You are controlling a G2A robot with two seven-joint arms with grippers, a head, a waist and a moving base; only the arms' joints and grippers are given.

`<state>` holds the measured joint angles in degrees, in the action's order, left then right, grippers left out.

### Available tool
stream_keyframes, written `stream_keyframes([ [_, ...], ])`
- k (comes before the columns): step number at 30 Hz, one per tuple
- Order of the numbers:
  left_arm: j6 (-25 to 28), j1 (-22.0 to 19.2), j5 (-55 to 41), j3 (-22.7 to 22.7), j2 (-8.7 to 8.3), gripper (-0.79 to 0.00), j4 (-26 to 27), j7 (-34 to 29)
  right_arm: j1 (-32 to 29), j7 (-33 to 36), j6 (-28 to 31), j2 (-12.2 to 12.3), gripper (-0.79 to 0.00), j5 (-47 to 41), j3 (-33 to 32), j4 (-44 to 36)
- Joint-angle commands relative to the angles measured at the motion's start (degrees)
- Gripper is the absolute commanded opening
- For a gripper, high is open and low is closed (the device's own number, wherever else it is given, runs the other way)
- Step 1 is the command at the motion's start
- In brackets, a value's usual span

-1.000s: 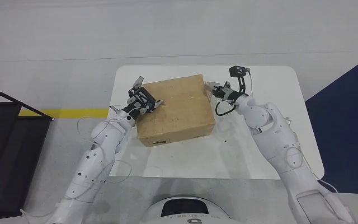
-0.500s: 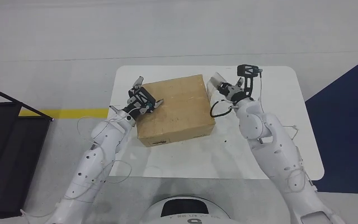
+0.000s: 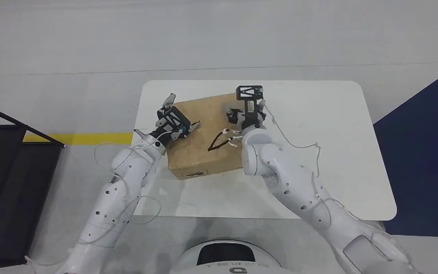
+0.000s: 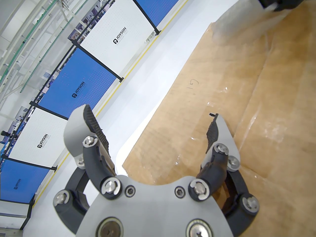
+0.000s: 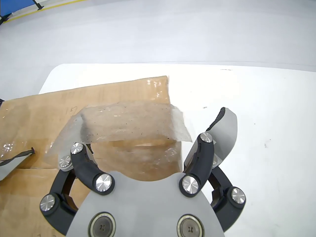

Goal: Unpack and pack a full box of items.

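The right gripper (image 5: 151, 127) hangs with jaws spread over the far right part of the cardboard box (image 3: 205, 147) — a strip of clear tape (image 5: 133, 122) clings to one finger, lifted off the lid. The left gripper (image 4: 149, 112), also spread wide, sits at the left edge of the cardboard box, which rests left of centre on the white table (image 3: 328, 137).

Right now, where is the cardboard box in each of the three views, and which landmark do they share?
Top view: cardboard box on the white table, left of centre.
Left wrist view: cardboard box beneath the open left gripper.
Right wrist view: cardboard box ahead of the right gripper, under a peeled tape strip.
Shared landmark: the white table beneath it.
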<state>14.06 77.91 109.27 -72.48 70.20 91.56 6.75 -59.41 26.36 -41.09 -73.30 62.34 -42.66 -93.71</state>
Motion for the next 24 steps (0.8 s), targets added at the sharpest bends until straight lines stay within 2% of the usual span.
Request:
stream_keyframes([
  [1,0.00,0.00,0.00,0.00,0.00,0.000,0.00,0.00,0.66,-0.16,-0.88,-0.70,0.000,0.13,0.82,0.78],
  [5,-2.87,0.97,-2.46,-2.18,-0.05,0.000,0.74,0.45,1.27,-0.48,-1.70,-1.76,0.000,0.64,1.53,1.99],
  [9,-6.57,4.93,-5.73,-7.98,-0.59,0.000,1.86,1.53,1.14,-0.67,-2.06,-2.47,0.000,1.25,1.44,2.50],
  [15,-8.95,9.97,-10.86,-14.22,-1.05,0.000,-0.61,2.43,0.68,-0.52,-1.52,-3.16,0.000,2.40,0.58,3.08],
  [19,-8.86,10.69,-12.30,-13.87,-0.91,0.000,-3.95,1.36,0.85,0.04,-0.71,-3.49,0.000,2.79,-0.73,3.91],
  [24,-8.91,7.83,-11.68,-8.78,-0.15,0.000,-7.47,-0.47,0.47,0.93,0.33,-3.87,0.000,4.46,-1.29,3.50],
])
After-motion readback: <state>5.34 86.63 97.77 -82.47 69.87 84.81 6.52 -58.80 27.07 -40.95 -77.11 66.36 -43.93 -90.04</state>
